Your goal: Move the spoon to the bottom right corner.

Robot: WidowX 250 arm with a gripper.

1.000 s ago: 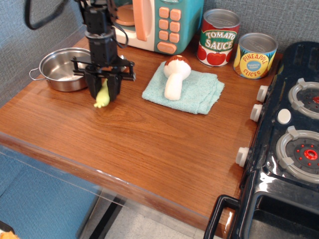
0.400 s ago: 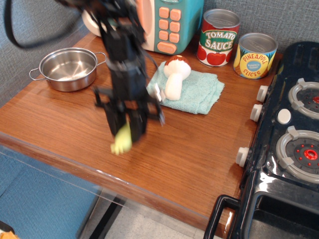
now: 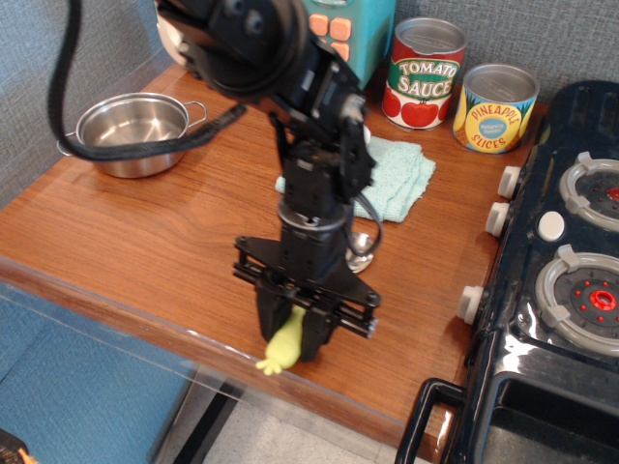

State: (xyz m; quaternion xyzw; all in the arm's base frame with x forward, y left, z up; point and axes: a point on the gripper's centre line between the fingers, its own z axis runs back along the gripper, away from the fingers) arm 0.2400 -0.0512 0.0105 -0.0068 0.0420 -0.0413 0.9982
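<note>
My gripper (image 3: 296, 340) hangs low over the table's front edge, its jaws partly open. A yellow-green end (image 3: 280, 352) sticks out below the jaws toward the lower left. The spoon's shiny silver round bowl (image 3: 361, 253) shows up and to the right of the jaws, in line with that end, half hidden by the arm. I cannot tell whether the two are one piece. The bottom right corner (image 3: 418, 385) of the brown tabletop, beside the black toy stove (image 3: 561, 290), lies to the gripper's right.
A two-handled steel pot (image 3: 131, 130) stands at the back left. A teal cloth (image 3: 401, 179) lies behind the arm. Tomato sauce (image 3: 427, 72) and pineapple (image 3: 495, 106) cans stand at the back right. A toy microwave (image 3: 338, 29) is at the back.
The gripper has carried its load from beside the pot, across the table, to the front edge, toward the right. The silver bowl has kept its place beside the gripper. The mushroom is now hidden.
</note>
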